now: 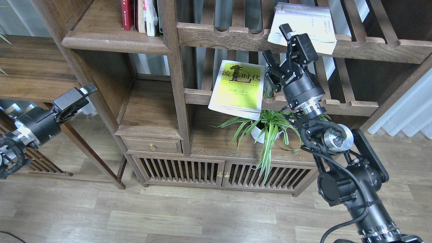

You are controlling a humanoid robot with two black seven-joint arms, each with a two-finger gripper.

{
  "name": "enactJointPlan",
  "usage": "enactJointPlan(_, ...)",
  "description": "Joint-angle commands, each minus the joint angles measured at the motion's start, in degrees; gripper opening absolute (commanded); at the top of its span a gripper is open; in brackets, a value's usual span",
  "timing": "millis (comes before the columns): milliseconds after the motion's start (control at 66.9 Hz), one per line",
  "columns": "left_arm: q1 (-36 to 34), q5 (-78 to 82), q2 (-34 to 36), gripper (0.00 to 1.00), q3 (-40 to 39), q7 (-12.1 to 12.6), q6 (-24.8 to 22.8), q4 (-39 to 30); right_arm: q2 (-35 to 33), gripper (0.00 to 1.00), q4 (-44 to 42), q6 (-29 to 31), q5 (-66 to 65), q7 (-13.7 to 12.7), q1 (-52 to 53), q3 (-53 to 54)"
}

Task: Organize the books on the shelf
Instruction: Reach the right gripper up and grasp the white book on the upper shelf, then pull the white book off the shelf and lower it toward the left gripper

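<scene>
While both arms are raised before the bookcase, the relation that matters is between my right gripper [276, 50] and the two loose books on the slatted racks. My right fingers stand parted and empty, one tip pointing up near the pale book [305, 25], the other lower and to the left. The pale book lies just above and behind the upper fingertip, tilted across the top rack's notched rail [216, 35], its long axis running roughly left to right and its near corner overhanging the rail. I cannot tell whether the fingertip touches it.

The yellow-green book [238, 89] leans on the lower rack, just left of and below the right fingers, cover facing me, long axis near upright with its foot hanging below the rail. Behind and under it stands a potted plant [268, 130], whose leaves lie close below my right wrist.

The shelf [111, 38] is well to the left of the right fingers, up and to the right of my left gripper [76, 98]. On it the red book [127, 15] stands upright among others. My left fingers appear pressed together on nothing, well apart from every book.

In my judgement the right arm is the nearer to both loose books, the pale one being closest, and either must travel leftward, past the upright post [173, 67], to reach the shelf.
</scene>
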Motion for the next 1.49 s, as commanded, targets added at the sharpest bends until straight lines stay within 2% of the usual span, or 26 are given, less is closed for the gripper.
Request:
enactJointPlan(0, 0.08, 0.0, 0.0, 1.0, -0.65, 0.05, 0.0, 0.08, -1.41, 0.95, -0.15, -0.01, 0.0, 0.07, 0.04, 0.63)
enactJointPlan(75, 0.17, 0.0, 0.09, 1.0, -0.74, 0.14, 0.0, 0.08, -1.68, 0.92, -0.15, -0.01, 0.08, 0.07, -0.05, 2.03)
enactJointPlan(359, 0.61, 0.0, 0.44, 1.0, -2.14, 0.05, 0.0, 0.08, -1.85, 0.69, -0.15, -0.98, -0.09, 0.07, -0.23, 3.71)
enactJointPlan(448, 0.78, 0.0, 0.53, 1.0, -3.29, 0.14, 0.0, 0.08, -1.85, 0.63, -0.07, -2.91, 0.0, 1.21, -0.14, 3.79)
enactJointPlan(463, 0.78, 0.0, 0.71, 1.0, -3.81, 0.14, 0.0, 0.17, -1.94, 0.54, -0.07, -2.91, 0.0, 2.86, -0.14, 3.88)
enactJointPlan(553, 0.87, 0.0, 1.06, 1.0, -3.99, 0.14, 0.0, 0.17, -2.12, 0.35, 0.02, -2.65, 0.08, 5.34, -0.22, 3.88)
enactJointPlan(747, 2.89, 0.0, 2.73, 1.0, -4.96, 0.14, 0.0, 0.25, -2.73, 0.05, 0.2, -1.6, -0.09, 5.69, -0.4, 3.01)
enactJointPlan(1001, 5.88, 0.0, 2.9, 1.0, -6.8, 0.22, 0.0, 2.36, -4.31, 0.05, 6.61, -0.19, 1.22, 5.78, -3.47, 5.46)
enactJointPlan(1166, 5.97, 0.0, 2.55, 1.0, -6.72, 0.22, 0.0, 4.3, -4.58, 0.04, 14.7, 2.62, 6.76, 5.6, -14.02, 14.78)
enactJointPlan(1270, 6.32, 0.0, 0.54, 1.0, -6.19, 0.22, 0.0, 6.23, -6.51, 0.05, 17.34, 10.34, 13.35, 4.64, -27.36, 20.93)
enactJointPlan(1435, 6.32, 0.17, -3.33, 1.0, -5.57, 0.58, 0.0, 7.2, -9.15, 0.05, 17.07, 20.89, 19.94, 2.88, -39.68, 21.55)
enactJointPlan(1480, 6.32, 0.44, -4.21, 1.0, -5.14, 0.66, 0.0, 7.2, -9.15, 0.05, 16.99, 21.84, 21.09, 2.62, -41.97, 21.64)
